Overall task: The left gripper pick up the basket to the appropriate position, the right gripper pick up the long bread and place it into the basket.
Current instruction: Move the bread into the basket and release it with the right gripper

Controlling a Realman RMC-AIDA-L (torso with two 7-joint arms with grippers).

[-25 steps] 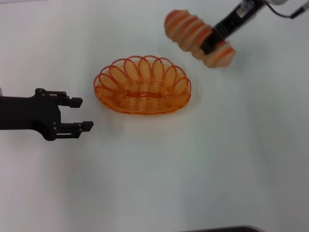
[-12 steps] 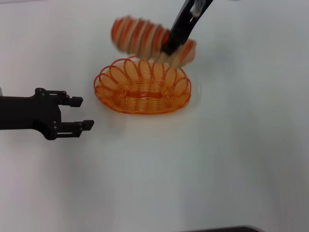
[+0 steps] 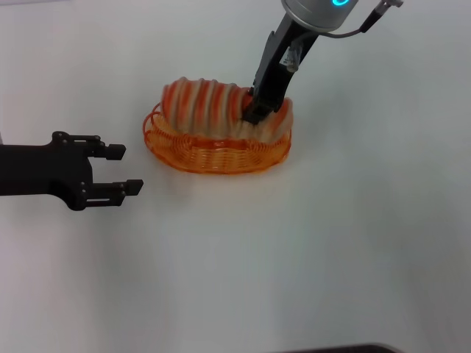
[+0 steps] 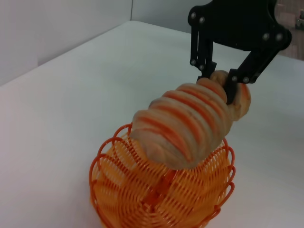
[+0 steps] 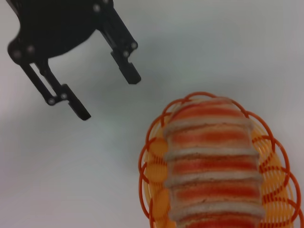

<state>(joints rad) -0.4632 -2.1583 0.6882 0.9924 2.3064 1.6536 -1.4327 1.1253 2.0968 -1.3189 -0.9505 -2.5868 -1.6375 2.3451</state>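
The orange wire basket stands on the white table at centre. The striped long bread lies lengthwise at the basket's rim, held near its right end by my right gripper, which is shut on it. The left wrist view shows the bread over the basket with the right gripper clamped on its far end. The right wrist view shows the bread above the basket. My left gripper is open and empty, above the table left of the basket, apart from it; it also shows in the right wrist view.
The white table spreads out on all sides of the basket. A dark edge shows at the bottom of the head view.
My right gripper has carried the bread from the far right, leftward and down, to the basket's rim. The left gripper and the basket have not moved.
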